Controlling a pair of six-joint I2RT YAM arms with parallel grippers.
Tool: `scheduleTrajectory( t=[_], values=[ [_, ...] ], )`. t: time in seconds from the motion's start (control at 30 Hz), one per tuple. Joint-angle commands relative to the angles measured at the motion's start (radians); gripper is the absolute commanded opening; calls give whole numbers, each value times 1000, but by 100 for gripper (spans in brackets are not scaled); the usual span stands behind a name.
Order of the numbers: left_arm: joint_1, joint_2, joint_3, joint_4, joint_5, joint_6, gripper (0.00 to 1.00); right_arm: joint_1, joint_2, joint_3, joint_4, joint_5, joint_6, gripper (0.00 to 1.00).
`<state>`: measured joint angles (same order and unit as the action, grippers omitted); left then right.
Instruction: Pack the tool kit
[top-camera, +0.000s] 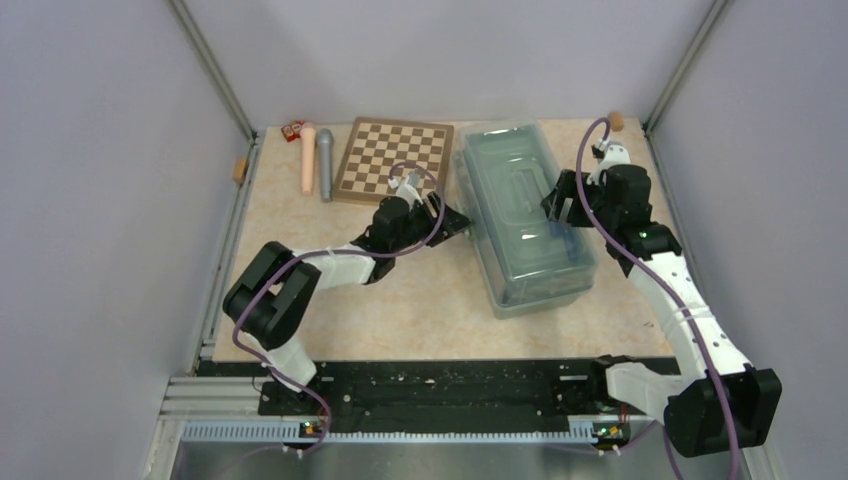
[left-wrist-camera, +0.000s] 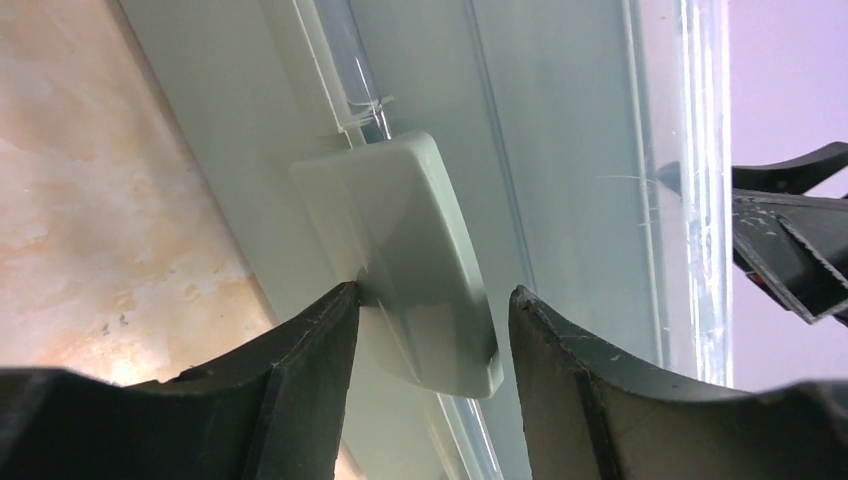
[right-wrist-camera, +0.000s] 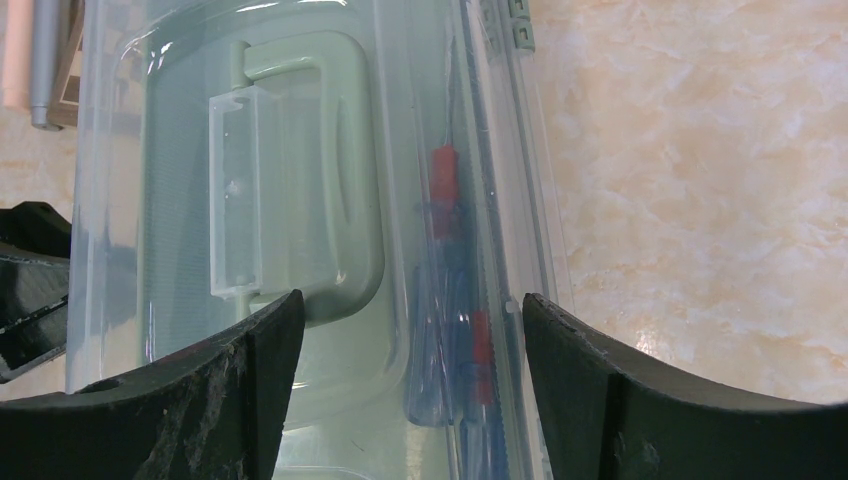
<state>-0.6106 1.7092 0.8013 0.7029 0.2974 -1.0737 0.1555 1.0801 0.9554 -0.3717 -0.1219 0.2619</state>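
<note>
The sage-green toolbox (top-camera: 520, 215) lies on the table with its translucent lid down. Its top handle (right-wrist-camera: 330, 180) and the blue and red screwdrivers (right-wrist-camera: 445, 200) show through the lid. My left gripper (top-camera: 450, 218) is at the box's left side. Its open jaws straddle a green latch (left-wrist-camera: 410, 260); the left finger touches the latch, the right one stands just off it. My right gripper (top-camera: 562, 205) holds the lid's right edge, above the screwdrivers (right-wrist-camera: 413, 300). A small red box (top-camera: 292, 130) lies in the back left corner. The pliers are hidden.
A brown chessboard (top-camera: 392, 160) lies left of the toolbox at the back. A pink cylinder (top-camera: 308, 158) and a grey cylinder (top-camera: 325, 165) lie left of it. Grey walls close the table on three sides.
</note>
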Motion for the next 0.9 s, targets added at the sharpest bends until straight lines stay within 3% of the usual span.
scheduleTrajectory(
  t=[0.0,0.27,0.33,0.47,0.53,0.7,0.87],
  values=[
    [-38,-56,107,-100,-9,67,59,33,-10,-20,-52,-84,-5,77],
    [-44,-58,127,-123,-5,60,45,34,-9,-21,-53,-85,-6,77],
    [-46,-70,143,-164,-14,70,46,34,-9,-20,-52,-87,-5,77],
    [-55,-94,201,-283,-30,108,59,34,-8,-20,-53,-88,-6,77],
    [-64,-101,230,-333,-41,130,61,35,-7,-21,-52,-88,-6,77],
    [-75,-100,263,-374,-52,146,61,36,-8,-22,-53,-88,-4,77],
    [-82,-79,274,-347,-39,133,53,35,-12,-23,-52,-88,-5,77]
  ],
)
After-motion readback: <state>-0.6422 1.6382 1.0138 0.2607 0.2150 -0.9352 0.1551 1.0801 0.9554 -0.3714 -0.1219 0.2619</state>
